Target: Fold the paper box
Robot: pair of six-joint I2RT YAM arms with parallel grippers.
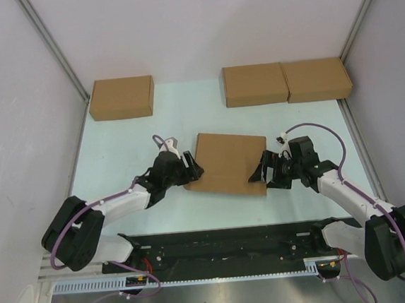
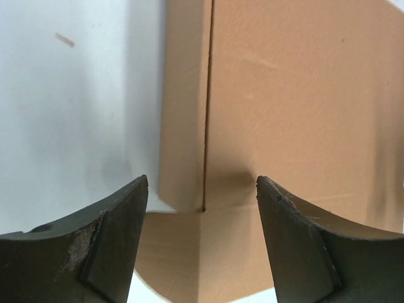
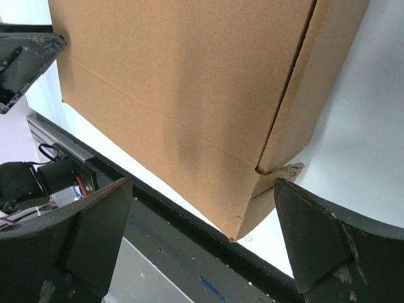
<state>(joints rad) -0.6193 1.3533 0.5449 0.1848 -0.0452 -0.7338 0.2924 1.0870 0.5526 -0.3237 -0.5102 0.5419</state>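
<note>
Left gripper (image 1: 192, 171) at paper box (image 1: 229, 161) corner

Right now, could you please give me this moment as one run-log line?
paper box: looks folded shut, lying flat | left fingers: open at its left edge | right fingers: open at its near right corner

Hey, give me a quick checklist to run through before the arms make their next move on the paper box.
1. Left gripper open: ok.
2. Right gripper open: ok.
3. Paper box lid lying flat: ok.
4. Box corner tucked neatly: not ok, a small tab pokes out.
5. Grippers touching the box: cannot tell.
6. Apart from the three other boxes at the back: ok.
</note>
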